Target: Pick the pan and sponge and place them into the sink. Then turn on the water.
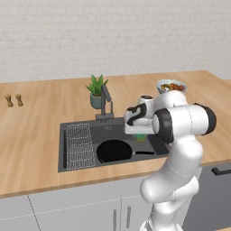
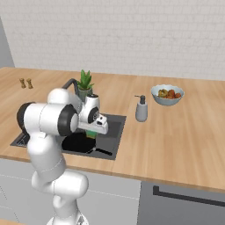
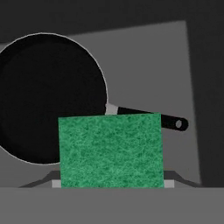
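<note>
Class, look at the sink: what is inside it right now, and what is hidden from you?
Inside the sink lie the pan, handle toward the right, and a wire rack at the left. The gripper holds the sponge above the basin, covering part of the pan and floor. The drain is not visible.

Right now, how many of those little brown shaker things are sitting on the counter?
2. The two small brown shakers stand side by side near the wall, far left of the sink: the left shaker and the right shaker. The arm could hide others.

pretty clearly a kitchen; wooden counter (image 1: 36, 131), sunken sink (image 1: 79, 128) with faucet (image 1: 106, 104), soap dispenser (image 2: 141, 108), fruit bowl (image 2: 167, 95), grey cabinets (image 1: 67, 210) below
</note>
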